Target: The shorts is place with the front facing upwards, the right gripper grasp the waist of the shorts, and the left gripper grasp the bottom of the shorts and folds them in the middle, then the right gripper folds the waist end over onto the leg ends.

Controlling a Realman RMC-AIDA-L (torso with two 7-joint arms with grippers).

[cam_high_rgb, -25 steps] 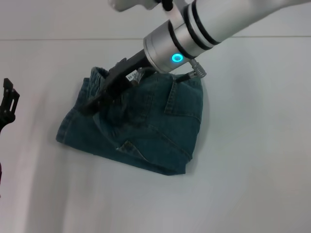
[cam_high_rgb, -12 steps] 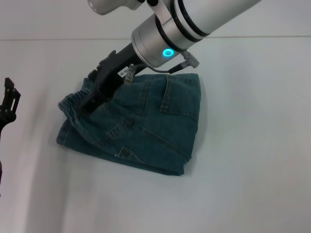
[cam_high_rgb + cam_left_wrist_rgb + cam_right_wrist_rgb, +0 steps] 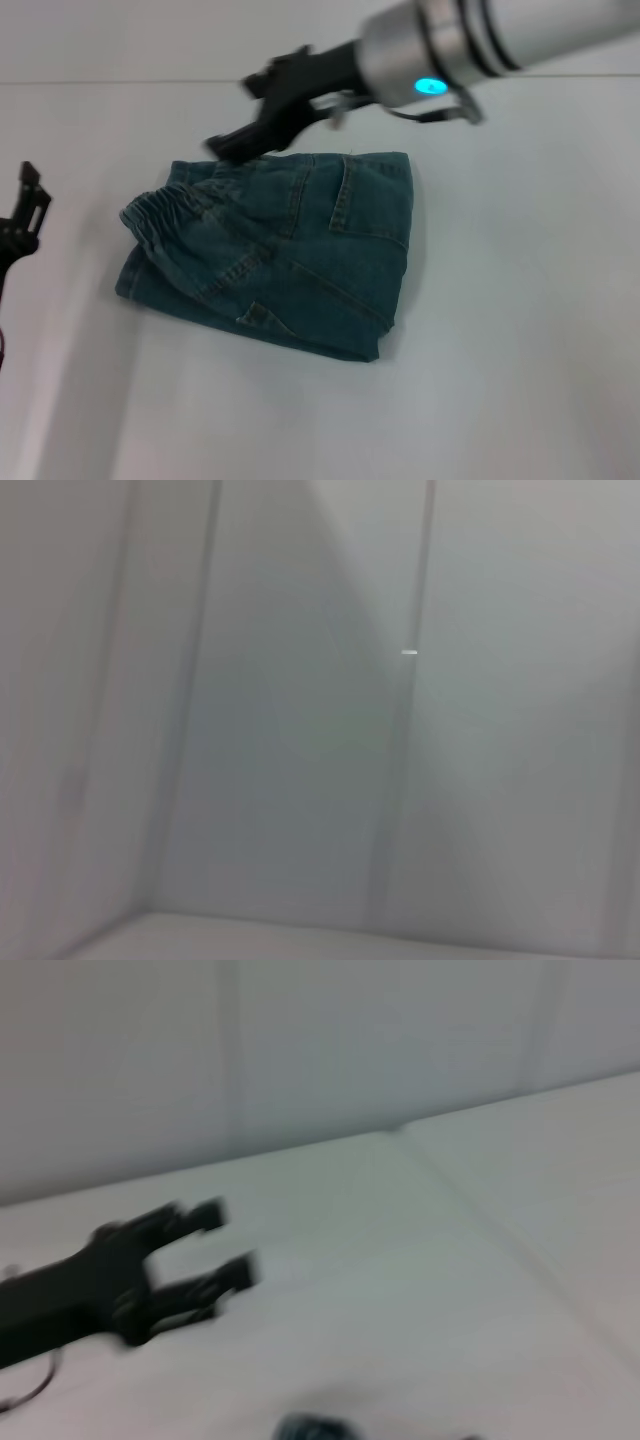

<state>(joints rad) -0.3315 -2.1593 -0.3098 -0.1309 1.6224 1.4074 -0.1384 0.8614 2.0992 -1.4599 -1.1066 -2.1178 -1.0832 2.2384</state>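
Observation:
The shorts [image 3: 290, 260] lie folded on the white table, blue-green denim with a stitched pocket facing up. The crinkled waist of the shorts [image 3: 165, 213] rests on top at the left end. A flat leg hem [image 3: 128, 285] peeks out below it at the left corner. My right gripper [image 3: 235, 120] hovers above the far edge of the shorts, open and touching nothing. My left gripper [image 3: 28, 200] is parked at the left edge of the table, away from the shorts and open. It also shows in the right wrist view as a black left gripper [image 3: 225, 1242] with its fingers apart.
The white table [image 3: 520, 340] extends to the right of and in front of the shorts. A pale wall [image 3: 120, 40] runs behind its far edge. The left wrist view shows only pale wall panels [image 3: 300, 730].
My right gripper has let go of the waistband and lifted up and back toward the far right. The waistband now lies flat on the left end of the shorts.

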